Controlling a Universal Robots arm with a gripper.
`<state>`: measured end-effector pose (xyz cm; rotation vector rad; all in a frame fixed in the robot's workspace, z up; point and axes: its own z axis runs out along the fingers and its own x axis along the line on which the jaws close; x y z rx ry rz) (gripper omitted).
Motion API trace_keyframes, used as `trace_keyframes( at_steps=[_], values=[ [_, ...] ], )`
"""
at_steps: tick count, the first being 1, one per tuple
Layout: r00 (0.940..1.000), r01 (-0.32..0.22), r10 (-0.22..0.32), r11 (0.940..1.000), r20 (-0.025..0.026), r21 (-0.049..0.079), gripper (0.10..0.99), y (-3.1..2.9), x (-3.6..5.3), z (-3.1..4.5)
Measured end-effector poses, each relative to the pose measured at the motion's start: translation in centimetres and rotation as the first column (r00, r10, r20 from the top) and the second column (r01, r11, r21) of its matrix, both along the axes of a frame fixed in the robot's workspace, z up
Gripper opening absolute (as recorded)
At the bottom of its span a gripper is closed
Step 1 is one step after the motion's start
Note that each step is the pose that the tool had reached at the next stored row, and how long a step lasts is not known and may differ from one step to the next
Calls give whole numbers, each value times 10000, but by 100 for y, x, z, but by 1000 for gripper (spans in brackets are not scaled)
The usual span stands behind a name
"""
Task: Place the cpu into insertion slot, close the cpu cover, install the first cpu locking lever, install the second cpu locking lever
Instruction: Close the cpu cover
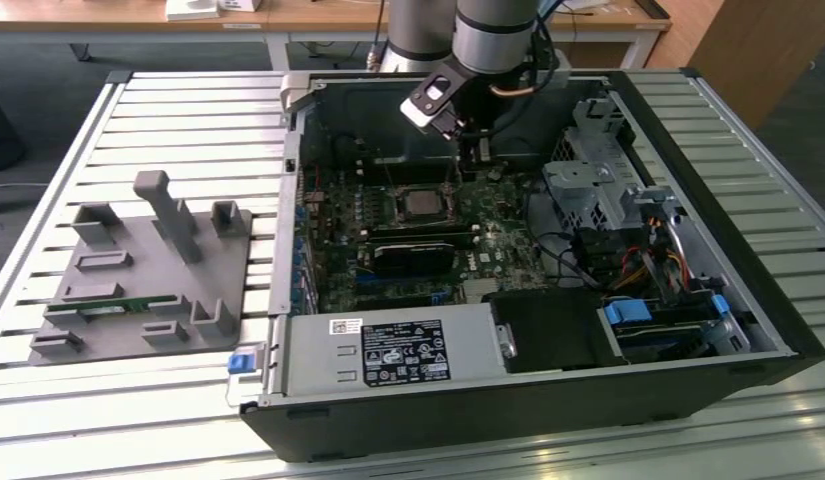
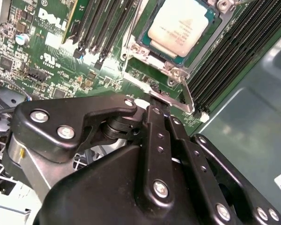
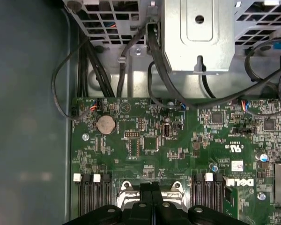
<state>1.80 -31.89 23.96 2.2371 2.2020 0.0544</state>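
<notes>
The jaws of the gripper are squeezed shut, side by side, with no gap. Nothing can be seen held between them. They are likely shut like this to make one thin, stiff tip for pushing, not for grabbing. The tip points down at the edge of the raised cpu cover. Whether the tip touches the cover cannot be told.

Just past the jaws is the cpu cover, a silver frame. It still stands open, so it does not yet hold the chip in place. Past it shows the cpu, dull silver face up. It sits level in the insertion slot, so that step looks done.

Farther out from the jaws are long black memory slots on the green motherboard. All of this lies inside an open computer case, laid on its side so the arm can reach in from above. The case rests on a slatted tabletop. Well away from the jaws, a grey holder block sits there too.
</notes>
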Motion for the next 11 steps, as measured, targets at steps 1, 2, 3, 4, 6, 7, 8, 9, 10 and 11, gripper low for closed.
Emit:
trace_keyframes(
  at_steps=[1, 2, 3, 4, 6, 7, 8, 9, 10, 11],
  values=[
    [10000, 0, 0, 10000, 0, 0, 106, 0, -8, -1],
    [10000, -1, 1, 10000, 1, 2, 106, 0, -16, -3],
    [10000, 0, 0, 10000, 0, 1, 106, 0, -24, -4],
    [10000, 0, 0, 10000, 0, 1, 106, 0, -32, -6],
    [10000, 0, 0, 10000, 0, 1, 106, 0, -44, -8],
    [10000, 0, 0, 10000, 0, 1, 106, 0, -50, -9],
    [10000, 0, 0, 10000, 0, 1, 106, 0, -57, -11],
    [10000, 0, 0, 10000, 0, 1, 106, 0, -63, -12],
    [10000, 0, 0, 10000, 1, 1, 106, 0, -70, -13],
    [10000, 0, 0, 10000, 0, 1, 106, 0, -78, -14]
  ],
)
